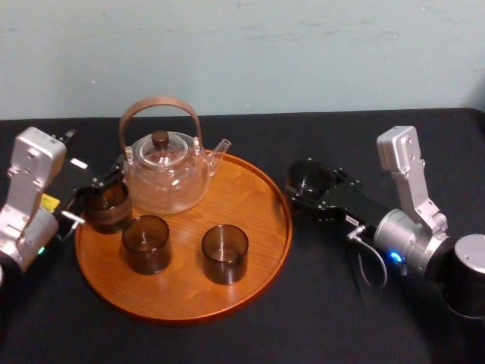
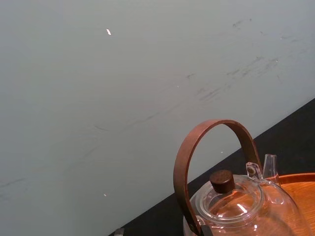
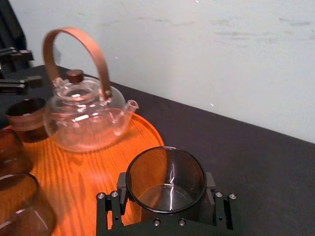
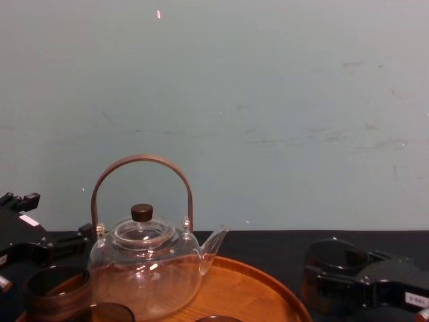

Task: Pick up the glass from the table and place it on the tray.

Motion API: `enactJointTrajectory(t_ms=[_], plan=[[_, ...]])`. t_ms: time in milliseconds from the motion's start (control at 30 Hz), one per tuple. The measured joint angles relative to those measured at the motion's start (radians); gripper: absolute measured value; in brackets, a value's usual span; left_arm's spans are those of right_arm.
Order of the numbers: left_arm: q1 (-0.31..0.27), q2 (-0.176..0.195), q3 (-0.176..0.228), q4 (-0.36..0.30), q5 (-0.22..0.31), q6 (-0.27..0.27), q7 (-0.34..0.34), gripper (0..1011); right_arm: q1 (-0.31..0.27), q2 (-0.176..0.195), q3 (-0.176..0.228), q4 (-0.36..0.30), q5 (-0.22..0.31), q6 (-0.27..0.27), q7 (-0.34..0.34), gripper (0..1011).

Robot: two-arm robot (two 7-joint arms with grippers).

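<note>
The right gripper (image 1: 308, 184) squeezes the dark glass (image 3: 166, 178) from both sides. The glass is just beside the right rim of the round tray (image 1: 254, 199), over the black table (image 1: 318, 303). The left gripper (image 1: 97, 199) is at a second glass (image 1: 107, 208) by the tray's left edge, but it does not grip it.

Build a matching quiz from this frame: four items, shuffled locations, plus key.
1. clear glass teapot with brown hoop handle
2. rightmost smoky glass tumbler
3. leftmost smoky glass tumbler
4. round orange-brown wooden tray

A. in the right pincer, off the tray
B. at the left pincer, tray's left edge
C. back of the tray
D. on the black table

Pairs: 1-C, 2-A, 3-B, 4-D
</note>
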Motion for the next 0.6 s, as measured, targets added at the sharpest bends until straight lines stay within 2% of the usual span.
enactJointTrajectory(t_ms=[267,600], plan=[[0.0,0.0,0.0,0.0,0.0,0.0,0.0,1001,0.025,-0.015,-0.034,-0.005,-0.006,0.001,0.016,907],[0.0,0.0,0.0,0.0,0.0,0.0,0.0,1001,0.091,-0.052,-0.083,0.076,-0.021,-0.012,0.04,906]])
